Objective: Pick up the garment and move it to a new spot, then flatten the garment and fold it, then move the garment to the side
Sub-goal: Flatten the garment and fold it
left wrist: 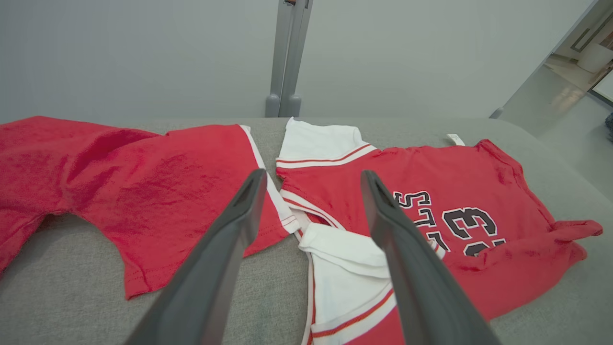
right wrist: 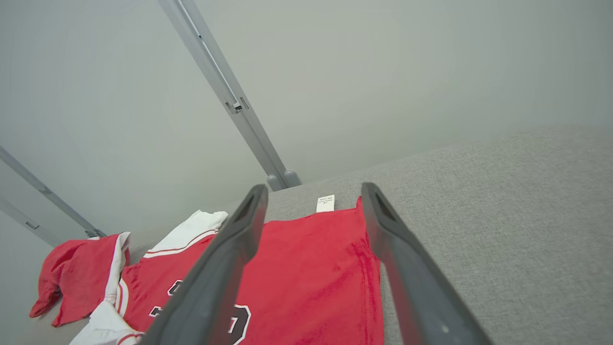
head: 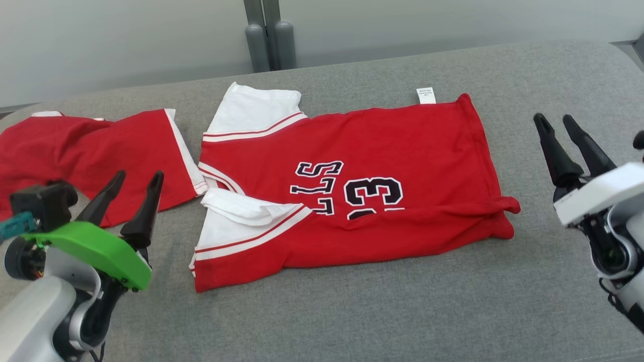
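Observation:
The garment (head: pixel 352 196) is a red jersey with white sleeves and black-and-white lettering, lying mostly spread on the grey padded surface (head: pixel 402 311), its near edge and one sleeve folded over. It also shows in the left wrist view as the jersey (left wrist: pixel 431 215) and in the right wrist view as the jersey (right wrist: pixel 311 268). My left gripper (head: pixel 138 181) stands open at the lower left, nothing between its fingers, left of the jersey. At the right, apart from the hem, my right gripper (head: pixel 556 123) is open and empty.
A second red garment (head: pixel 90 156) with white trim, like shorts, lies crumpled at the left, close to the jersey's sleeves. A grey post (head: pixel 269 35) rises behind the surface against the pale wall. Bare grey padding runs along the front and right.

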{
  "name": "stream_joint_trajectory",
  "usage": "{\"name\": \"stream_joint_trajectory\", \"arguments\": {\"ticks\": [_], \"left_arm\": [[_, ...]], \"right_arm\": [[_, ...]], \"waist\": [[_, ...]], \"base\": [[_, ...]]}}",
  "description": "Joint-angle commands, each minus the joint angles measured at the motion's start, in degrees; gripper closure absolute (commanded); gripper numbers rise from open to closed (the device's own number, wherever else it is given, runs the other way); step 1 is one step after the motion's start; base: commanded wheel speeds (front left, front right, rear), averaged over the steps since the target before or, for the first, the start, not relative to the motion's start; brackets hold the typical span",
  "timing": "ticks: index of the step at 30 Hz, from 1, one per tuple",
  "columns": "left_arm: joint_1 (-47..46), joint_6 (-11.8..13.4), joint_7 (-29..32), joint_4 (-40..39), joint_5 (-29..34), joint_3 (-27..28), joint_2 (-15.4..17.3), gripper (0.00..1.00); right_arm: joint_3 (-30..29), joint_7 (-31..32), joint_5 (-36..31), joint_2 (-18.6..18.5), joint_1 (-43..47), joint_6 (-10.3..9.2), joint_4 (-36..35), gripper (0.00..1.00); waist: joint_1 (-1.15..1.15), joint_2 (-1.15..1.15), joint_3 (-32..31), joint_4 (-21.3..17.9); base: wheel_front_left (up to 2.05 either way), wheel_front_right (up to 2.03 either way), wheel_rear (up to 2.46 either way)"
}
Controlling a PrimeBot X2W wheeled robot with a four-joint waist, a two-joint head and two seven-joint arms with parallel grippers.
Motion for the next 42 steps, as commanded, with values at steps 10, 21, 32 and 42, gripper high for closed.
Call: {"name": "stream_joint_trajectory", "arguments": {"ticks": [10,21,32,42], "left_arm": [[15.55,8.64,-7.79,-9.59,14.6,14.45,-6.98,0.0],[28.5,3.32,-7.84,-9.73,30.3,26.33,-19.67,0.0],[26.19,-2.61,-2.7,-0.85,29.93,24.62,-21.69,0.0],[21.45,-5.98,2.82,7.31,27.07,21.45,-23.98,0.0]], "right_arm": [[-27.81,-0.13,-25.43,16.26,23.77,0.03,-13.26,0.0],[-28.05,-0.13,-32.28,20.17,29.08,0.03,-10.15,0.0],[-23.41,3.91,-28.72,17.68,22.32,0.03,0.71,0.0],[-17.75,9.34,-26.04,17.17,15.44,0.03,8.17,0.0]], "waist": [[0.0,0.0,-1.23,0.73],[0.0,0.0,-1.71,0.47],[0.0,0.0,-0.44,0.68],[0.0,0.0,1.68,0.93]], "base": [[0.0,0.0,0.0],[0.0,0.0,0.0],[0.0,0.0,0.0],[0.0,0.0,0.0]]}}
